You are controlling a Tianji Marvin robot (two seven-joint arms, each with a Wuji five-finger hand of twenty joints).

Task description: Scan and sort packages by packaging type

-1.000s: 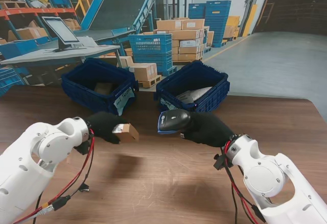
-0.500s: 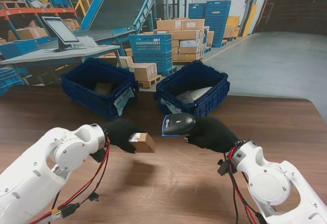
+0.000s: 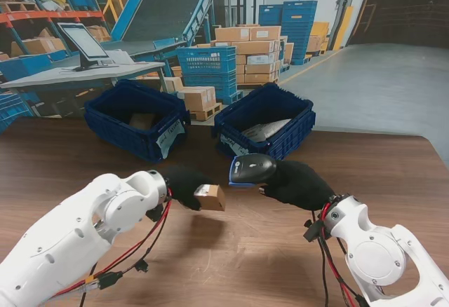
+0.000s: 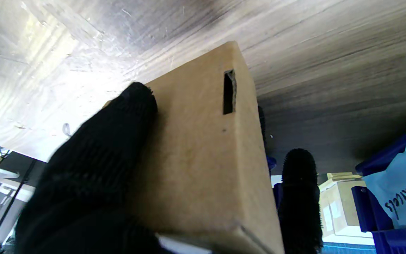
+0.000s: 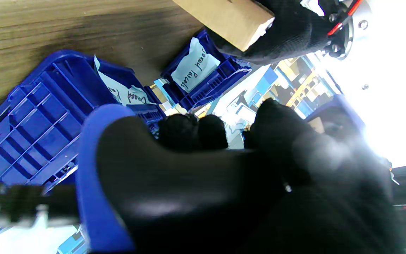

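Scan step in hand. Left hand (image 3: pixel 181 184) closed round small box (image 3: pixel 210 196), held off surface (image 3: pixel 231 265) just beside scanner (image 3: pixel 251 169). Right hand (image 3: pixel 298 183) gripped scanner. Next, likely: label toward scanner window, then box to left bin (image 3: pixel 112 121) beyond scanner.

Left hand (image 3: pixel 181 184) mid-frame, fingers clamped on load; right hand (image 3: pixel 298 183) right of centre, fingers wrapped likewise.
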